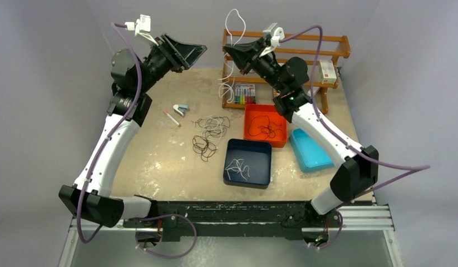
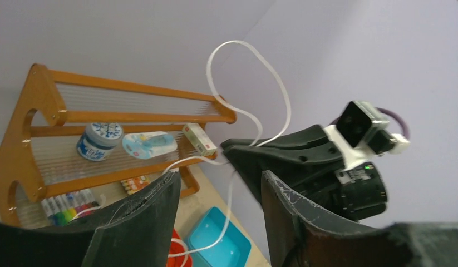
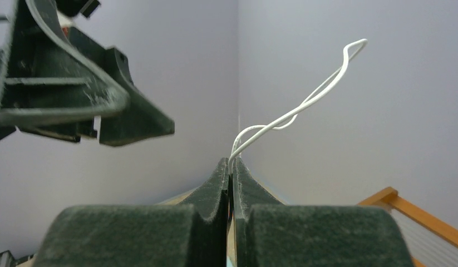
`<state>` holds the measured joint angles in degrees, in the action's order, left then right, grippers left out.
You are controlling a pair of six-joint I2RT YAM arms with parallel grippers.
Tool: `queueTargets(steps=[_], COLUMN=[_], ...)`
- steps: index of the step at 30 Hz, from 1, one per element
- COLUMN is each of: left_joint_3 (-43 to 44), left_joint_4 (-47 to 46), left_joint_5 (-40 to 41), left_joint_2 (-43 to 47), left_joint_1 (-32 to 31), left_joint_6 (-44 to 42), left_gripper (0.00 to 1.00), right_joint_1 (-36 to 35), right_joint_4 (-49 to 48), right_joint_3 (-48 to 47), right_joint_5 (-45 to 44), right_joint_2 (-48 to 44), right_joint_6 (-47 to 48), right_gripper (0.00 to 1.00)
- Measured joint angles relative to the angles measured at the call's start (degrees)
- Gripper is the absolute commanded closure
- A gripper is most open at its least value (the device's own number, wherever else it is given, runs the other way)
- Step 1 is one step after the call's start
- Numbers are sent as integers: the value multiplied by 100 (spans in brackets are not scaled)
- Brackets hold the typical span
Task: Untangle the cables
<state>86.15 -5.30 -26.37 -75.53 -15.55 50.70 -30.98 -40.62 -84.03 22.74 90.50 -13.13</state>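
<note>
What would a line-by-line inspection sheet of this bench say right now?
Surface: table, tan, with pale scuffs.
Job's things: white cable lifted into the air; dark tangle on the table; dark cable in the orange tray; white strands in the navy tray.
Clutter: pen; blue tray; markers and box on the rack.
Grippers: left gripper open, gripping nothing; right gripper shut on the white cable.
Cables: purple hoses along both arms.
Surroundings: grey walls; the wooden rack stands at the far edge.
</note>
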Motion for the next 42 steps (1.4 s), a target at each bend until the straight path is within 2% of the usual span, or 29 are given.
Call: queueTargets(steps=[10,17,24,34,42], left_joint_3=[-649,-1158,-1379,-1388,-1390], left_joint_4=[927,1545,1714,1742,1742], left_joint_5=[796,1425,1812,2079,2085], left_joint_2=[232,229,229,195,57], left_joint_1=[0,0,0,0,0], left_joint_6=[-780,-1176,-1357,-1456,-1451], left_gripper=[45,45,45,45,45], right_joint_1=[-13,-13,-13,-13,-13], right_joint_4=[1023,1853,2708,3488,3698], right_joint_3=[380,916,1488,2227,2706], right_joint_5=[-380,-271,-59,254,256], right_joint_2=[-1056,-1882,-2496,-2791,-2791], right_joint_6=[487,914,1377,1694,1794], right_gripper=[100,100,100,100,100])
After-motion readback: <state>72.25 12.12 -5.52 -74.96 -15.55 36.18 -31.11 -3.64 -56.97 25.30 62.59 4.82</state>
